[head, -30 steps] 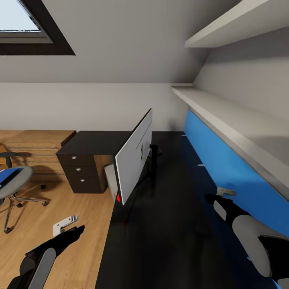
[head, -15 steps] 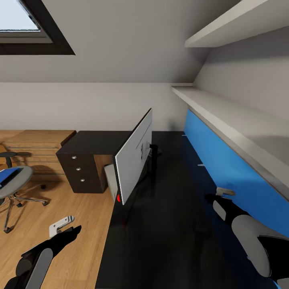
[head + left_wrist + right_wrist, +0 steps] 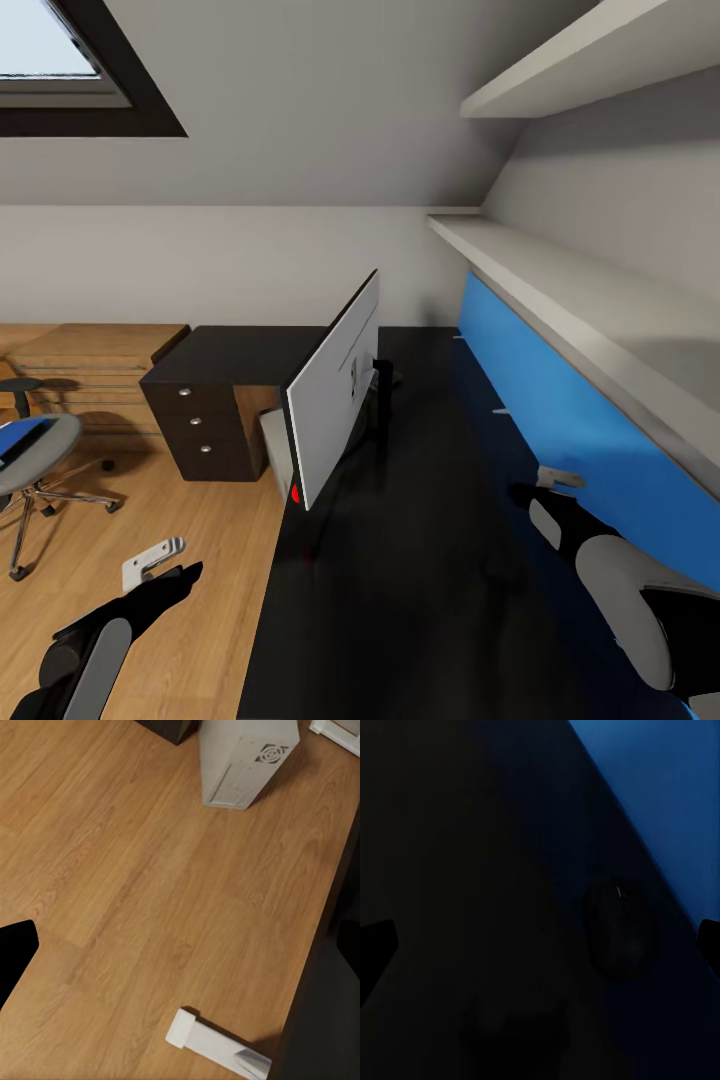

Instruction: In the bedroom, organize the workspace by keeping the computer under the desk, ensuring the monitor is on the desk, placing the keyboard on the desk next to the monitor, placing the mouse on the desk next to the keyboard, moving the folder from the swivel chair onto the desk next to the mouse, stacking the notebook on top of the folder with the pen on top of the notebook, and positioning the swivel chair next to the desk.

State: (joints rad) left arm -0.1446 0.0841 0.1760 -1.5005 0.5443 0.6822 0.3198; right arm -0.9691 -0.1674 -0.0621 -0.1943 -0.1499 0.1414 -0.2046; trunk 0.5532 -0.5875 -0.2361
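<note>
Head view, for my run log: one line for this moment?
monitor on desk | mouse on desk by blue panel | computer on floor

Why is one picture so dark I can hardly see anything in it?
Right wrist view: it looks at the black desk, so the dark mouse barely stands out. Left wrist view: bright wooden floor, computer sharp. Head view: evenly lit.

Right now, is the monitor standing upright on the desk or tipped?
Upright. The monitor stands straight at the desk edge, its panel vertical.
</note>
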